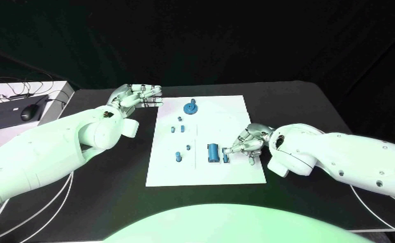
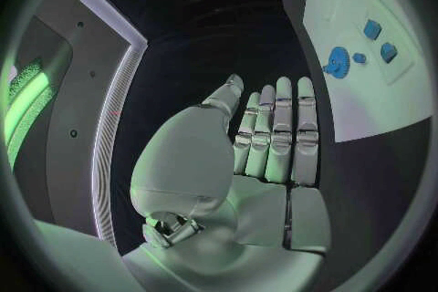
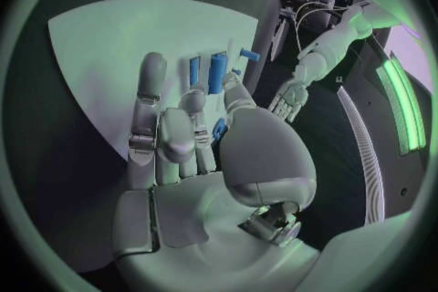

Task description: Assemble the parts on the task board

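Holding nothing over the task board (image 1: pixel 222 112), right hand (image 1: pixel 247 142) works beside the blue cylinder (image 1: pixel 213 152); left hand (image 1: pixel 136 96) hovers empty, fingers extended.

matt white task board (image 1: pixel 216 169), seemingly plastic

Left hand (image 1: pixel 137 96) flat, fingers straight and together, holding nothing; right hand (image 1: pixel 249 142) with fingers partly curled.

no readable text, labels or numbers anywhere
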Robot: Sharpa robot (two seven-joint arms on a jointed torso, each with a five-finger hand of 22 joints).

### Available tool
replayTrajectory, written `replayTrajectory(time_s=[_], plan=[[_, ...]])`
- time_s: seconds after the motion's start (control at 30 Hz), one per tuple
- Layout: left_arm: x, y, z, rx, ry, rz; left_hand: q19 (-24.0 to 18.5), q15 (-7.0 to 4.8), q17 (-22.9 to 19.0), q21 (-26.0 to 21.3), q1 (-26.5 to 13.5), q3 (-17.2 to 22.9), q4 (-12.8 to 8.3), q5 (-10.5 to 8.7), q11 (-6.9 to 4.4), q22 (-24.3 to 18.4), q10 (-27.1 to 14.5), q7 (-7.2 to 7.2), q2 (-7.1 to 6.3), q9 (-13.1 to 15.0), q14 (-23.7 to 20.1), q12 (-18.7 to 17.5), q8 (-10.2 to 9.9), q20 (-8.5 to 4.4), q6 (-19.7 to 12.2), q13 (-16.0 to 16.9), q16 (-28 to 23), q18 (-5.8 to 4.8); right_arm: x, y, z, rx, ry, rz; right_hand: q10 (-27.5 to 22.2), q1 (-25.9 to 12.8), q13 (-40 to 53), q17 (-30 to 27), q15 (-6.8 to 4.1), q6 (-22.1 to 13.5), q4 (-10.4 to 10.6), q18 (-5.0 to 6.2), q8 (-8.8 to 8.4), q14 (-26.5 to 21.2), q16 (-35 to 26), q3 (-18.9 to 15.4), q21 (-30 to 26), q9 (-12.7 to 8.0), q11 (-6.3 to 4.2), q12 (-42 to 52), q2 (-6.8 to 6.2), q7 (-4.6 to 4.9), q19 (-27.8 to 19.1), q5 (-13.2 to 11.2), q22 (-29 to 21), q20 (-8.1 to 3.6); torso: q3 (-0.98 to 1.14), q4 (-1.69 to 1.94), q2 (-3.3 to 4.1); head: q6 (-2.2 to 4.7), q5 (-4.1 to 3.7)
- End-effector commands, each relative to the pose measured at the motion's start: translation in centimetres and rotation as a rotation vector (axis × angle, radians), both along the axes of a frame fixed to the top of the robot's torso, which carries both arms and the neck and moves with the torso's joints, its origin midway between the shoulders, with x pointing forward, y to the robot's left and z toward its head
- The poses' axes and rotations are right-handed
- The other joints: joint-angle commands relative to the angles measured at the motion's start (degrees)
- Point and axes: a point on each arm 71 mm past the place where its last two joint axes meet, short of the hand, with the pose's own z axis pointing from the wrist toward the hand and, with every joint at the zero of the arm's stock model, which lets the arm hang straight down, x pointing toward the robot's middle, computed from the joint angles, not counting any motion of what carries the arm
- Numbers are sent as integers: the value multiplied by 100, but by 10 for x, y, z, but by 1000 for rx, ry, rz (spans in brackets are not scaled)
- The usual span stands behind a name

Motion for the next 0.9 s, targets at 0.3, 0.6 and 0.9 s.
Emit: replayTrajectory(time_s=[0.3,0.6,0.9], plan=[[1,-5,0,-19,-15,-17,46,3,7,23,-7,-5,16,-2,-14,-10,-39,5,18,2,-19,-11,11,8,-6,0,-5,-40,26,-22,29,247,-202,-173,-120,133,-144,-95,57,5,-60,25,-176,-11,-87,-184,-42,-77,19,57,229,23,153,60,-61,79,-7,3,-11,0,-36],[1,-6,0,-20,-20,-15,46,2,7,22,-1,-7,9,-2,-15,-11,-37,3,12,2,-19,-11,11,8,-6,0,-5,-39,33,-22,33,229,-257,-148,-58,537,-115,-39,28,116,-476,26,-149,5,-24,-60,-20,-59,-34,168,409,-45,185,18,-70,60,2,-5,7,0,-36],[1,-8,0,-23,-21,-18,47,0,6,23,7,-5,2,-2,-17,-11,-33,3,13,2,-17,-10,11,8,-4,0,-4,-39,22,2,30,85,-260,-28,182,865,216,32,-68,189,-835,-63,380,12,43,333,64,203,-159,629,322,-222,183,179,-9,-48,-6,9,6,0,-41]])
